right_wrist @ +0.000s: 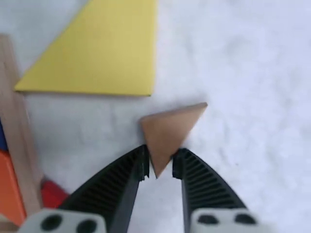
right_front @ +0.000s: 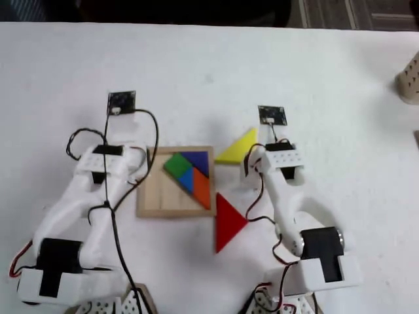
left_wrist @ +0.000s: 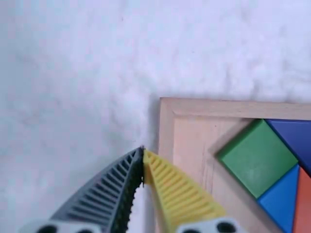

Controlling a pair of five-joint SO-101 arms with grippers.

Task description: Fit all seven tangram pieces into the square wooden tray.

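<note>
The square wooden tray [right_front: 152, 203] lies between the arms and holds a green square [right_front: 177, 163], a dark blue triangle [right_front: 197, 159], a light blue triangle [right_front: 186, 180] and an orange piece [right_front: 201, 190]. A yellow triangle [right_front: 238, 148] lies off its far right corner and a red triangle [right_front: 228, 221] off its near right corner. My right gripper [right_wrist: 160, 162] is shut on the point of a small tan triangle [right_wrist: 171, 127] that is held tilted near the yellow triangle [right_wrist: 104, 51]. My left gripper [left_wrist: 142, 156] is shut with nothing in it, beside the tray's [left_wrist: 166, 126] outer left edge.
Two small black boards on cables [right_front: 122, 101] [right_front: 272, 115] are mounted on the arms' wrists. A pegged wooden block [right_front: 409, 78] stands at the far right edge. White table [right_front: 209, 72] stretches open behind the tray.
</note>
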